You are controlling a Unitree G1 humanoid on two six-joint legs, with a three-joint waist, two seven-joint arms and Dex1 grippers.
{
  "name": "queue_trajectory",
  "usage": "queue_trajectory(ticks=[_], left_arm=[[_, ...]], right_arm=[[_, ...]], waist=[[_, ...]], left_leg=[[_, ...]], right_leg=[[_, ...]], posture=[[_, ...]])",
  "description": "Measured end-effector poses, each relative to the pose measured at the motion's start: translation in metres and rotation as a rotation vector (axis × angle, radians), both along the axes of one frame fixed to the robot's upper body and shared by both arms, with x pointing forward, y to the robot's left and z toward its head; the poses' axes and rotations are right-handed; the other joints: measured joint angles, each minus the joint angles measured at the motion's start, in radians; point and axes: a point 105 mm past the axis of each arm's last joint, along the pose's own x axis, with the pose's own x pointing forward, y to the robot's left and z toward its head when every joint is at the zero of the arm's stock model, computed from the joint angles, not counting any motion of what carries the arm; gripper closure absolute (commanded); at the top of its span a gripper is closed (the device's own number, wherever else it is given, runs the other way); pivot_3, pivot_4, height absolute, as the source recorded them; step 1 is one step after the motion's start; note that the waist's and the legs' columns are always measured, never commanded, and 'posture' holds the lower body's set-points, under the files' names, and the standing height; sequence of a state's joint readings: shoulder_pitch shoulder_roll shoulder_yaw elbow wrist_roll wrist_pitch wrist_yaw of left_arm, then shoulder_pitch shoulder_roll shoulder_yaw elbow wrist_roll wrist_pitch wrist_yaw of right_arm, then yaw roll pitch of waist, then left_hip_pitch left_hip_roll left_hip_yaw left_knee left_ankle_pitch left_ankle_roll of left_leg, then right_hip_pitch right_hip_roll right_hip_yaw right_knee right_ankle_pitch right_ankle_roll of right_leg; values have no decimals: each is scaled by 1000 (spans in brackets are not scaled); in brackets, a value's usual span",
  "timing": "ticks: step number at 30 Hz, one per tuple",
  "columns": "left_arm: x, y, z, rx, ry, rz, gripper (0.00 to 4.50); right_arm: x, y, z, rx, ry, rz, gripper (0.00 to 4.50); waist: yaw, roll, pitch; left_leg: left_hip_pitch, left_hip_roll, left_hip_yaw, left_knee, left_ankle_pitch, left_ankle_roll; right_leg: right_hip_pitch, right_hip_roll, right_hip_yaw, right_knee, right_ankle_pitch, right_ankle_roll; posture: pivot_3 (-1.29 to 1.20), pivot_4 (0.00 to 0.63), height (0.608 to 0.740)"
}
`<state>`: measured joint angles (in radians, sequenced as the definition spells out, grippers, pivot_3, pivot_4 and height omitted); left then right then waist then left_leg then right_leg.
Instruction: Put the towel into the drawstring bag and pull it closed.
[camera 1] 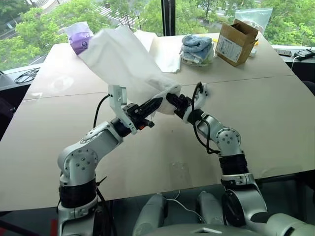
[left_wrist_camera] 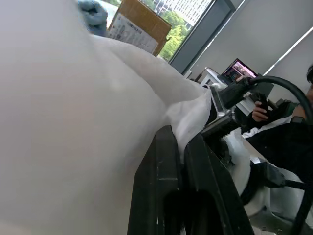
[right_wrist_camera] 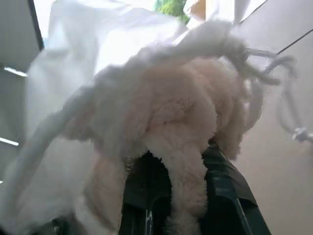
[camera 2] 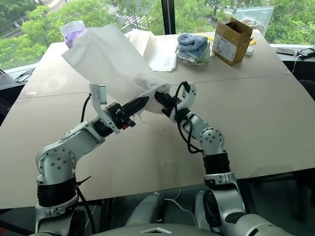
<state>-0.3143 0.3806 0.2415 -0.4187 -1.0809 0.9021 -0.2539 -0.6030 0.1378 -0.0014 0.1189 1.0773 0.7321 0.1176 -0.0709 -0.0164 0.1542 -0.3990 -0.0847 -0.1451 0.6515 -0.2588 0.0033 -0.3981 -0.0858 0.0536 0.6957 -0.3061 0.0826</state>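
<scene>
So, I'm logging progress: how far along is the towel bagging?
Done: the drawstring bag is lifted off the table, its mouth pinched by the left hand. In hand: the right hand grips the towel at that mouth. Left: pushing the towel fully in and pulling the cords closed.

You have a wide tan table [camera 1: 275, 123] in front of you. Along its far edge lie a cream cloth sheet [camera 1: 165, 51], a stack of blue and pale folded towels [camera 1: 197, 48] just right of it, and an open cardboard box [camera 1: 236, 42] further right. A purple and white pack sits far left.
</scene>
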Motion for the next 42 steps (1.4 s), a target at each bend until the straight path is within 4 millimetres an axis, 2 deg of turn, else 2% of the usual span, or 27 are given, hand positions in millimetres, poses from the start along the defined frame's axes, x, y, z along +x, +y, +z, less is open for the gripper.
queue_trajectory(ticks=[1, 2, 4, 6, 8, 11, 13, 15, 18, 21, 24, 26, 27, 30, 31, 32, 33, 36, 40, 42], left_arm=[[0, -2, 4, -6, -13, -8, 4500], [0, -4, 4, -6, -15, -17, 4500], [-1, -2, 2, -7, -6, -12, 4500], [-1, -2, -2, -6, 10, -8, 4500], [-2, -5, -1, -9, 6, -22, 4500], [-4, -4, -1, -5, 3, -28, 4500], [-4, -6, -4, 36, 4, -37, 4500], [-7, -10, -10, 111, 4, -54, 4500], [-6, -18, -11, 167, -18, -61, 4500], [-4, -20, -10, 174, -30, -51, 4500], [-2, -24, -4, 163, -52, -48, 4500], [-2, -25, -4, 153, -50, -46, 4500], [-2, -26, -3, 150, -53, -48, 4500], [-2, -25, -1, 147, -58, -47, 4500], [-1, -25, -2, 149, -55, -43, 4500], [-1, -25, -2, 149, -55, -41, 4500], [0, -23, -2, 151, -56, -32, 4500], [2, -19, -2, 163, -62, -13, 4500], [6, -16, 0, 189, -97, 20, 4500], [13, -14, 9, 195, -148, 47, 4500]], right_arm=[[3, 0, -1, -7, 14, -19, 4476], [16, -10, -6, -8, 62, -94, 4476], [23, -19, -11, 2, 81, -127, 4476], [11, -6, 1, 18, 2, -36, 4476], [14, -5, 3, 13, 4, -37, 4476], [5, -2, 11, 32, -68, 44, 4476], [13, 1, 7, -1, -46, 14, 4476], [8, 3, 0, -40, -80, 59, 4476], [29, -3, -14, -124, -21, -82, 4476], [25, -3, -11, -109, -45, -61, 4476], [29, -8, -19, -115, -21, -71, 4476], [11, -5, -11, -52, -78, 47, 4476], [11, -2, -8, -36, -78, 53, 4476], [17, -8, -2, -25, -111, 18, 4476], [31, -13, -3, -47, -86, -64, 4476], [35, -17, -5, -50, -75, -88, 4476], [34, -23, -4, -36, -75, -85, 4476], [24, -19, 0, -12, -102, -42, 4476], [21, -15, -6, -117, -164, -38, 4476], [39, -16, -20, -173, -94, -136, 4476]], waist=[[-1, 0, 0], [2, 0, -1], [7, 0, 0], [-5, 1, 0], [-2, 1, 0], [0, 0, 0], [0, 1, 0], [3, 1, 0], [5, 1, 0], [2, 1, 0], [2, 1, 0], [-1, 1, 0], [-5, 1, 0], [2, 1, 0], [2, 1, 0], [4, 1, 0], [6, 1, 0], [-2, 1, 0], [-3, 1, 0], [3, 1, 0]], left_leg=[[1, 0, -1, -1, 0, 0], [1, 0, -1, -1, 0, 0], [1, 0, -1, 0, 0, 0], [0, 0, 1, -1, 0, 0], [0, 0, 0, -1, 0, 0], [0, 0, 0, -1, 0, 0], [1, 0, 0, -1, 0, 0], [1, 0, 0, -1, 0, 0], [1, 0, 0, 0, 0, 0], [0, 0, 0, -1, 0, 0], [0, 0, 0, -1, 0, 0], [0, 0, 0, -2, 0, 0], [0, 0, 0, -2, 0, 0], [0, 0, -1, -1, 0, 0], [0, 0, 0, 0, 0, 0], [0, 0, 0, 0, 0, 0], [0, 0, -1, 0, 0, 0], [0, 0, 0, -1, 0, 0], [1, 0, 0, -2, 0, 0], [1, 0, 0, -2, 1, -1]], right_leg=[[0, 0, -1, 0, 0, 0], [1, 0, -1, 0, 0, 0], [1, 0, -1, 0, 0, 0], [-1, 0, 0, 0, 0, 0], [0, 0, -1, 0, 0, 0], [0, 0, -1, 0, 0, 0], [0, 0, 0, 0, 0, 0], [0, 0, -1, 0, 0, 0], [0, 0, -1, 0, 0, 0], [0, 0, -1, 0, 0, 0], [0, 0, -1, 0, 0, 0], [0, 0, -1, -1, 0, 0], [-1, 0, 0, 0, 0, 0], [0, 0, -1, 0, 0, 0], [0, 0, -1, 0, 0, 0], [0, 0, -1, 0, 0, 0], [0, 0, -1, 0, 0, 0], [0, 0, 0, 0, 0, 0], [-1, 0, 0, 0, 0, 0], [0, 0, -1, 0, 0, 0]], posture=[[0, 150, 740], [0, 150, 740], [0, 150, 740], [0, 150, 740], [0, 150, 740], [0, 150, 740], [0, 150, 740], [0, 150, 740], [0, 150, 740], [0, 150, 740], [0, 150, 740], [0, 150, 740], [0, 150, 740], [0, 150, 740], [0, 150, 740], [0, 150, 740], [0, 150, 740], [0, 150, 740], [0, 150, 740], [0, 150, 740]])
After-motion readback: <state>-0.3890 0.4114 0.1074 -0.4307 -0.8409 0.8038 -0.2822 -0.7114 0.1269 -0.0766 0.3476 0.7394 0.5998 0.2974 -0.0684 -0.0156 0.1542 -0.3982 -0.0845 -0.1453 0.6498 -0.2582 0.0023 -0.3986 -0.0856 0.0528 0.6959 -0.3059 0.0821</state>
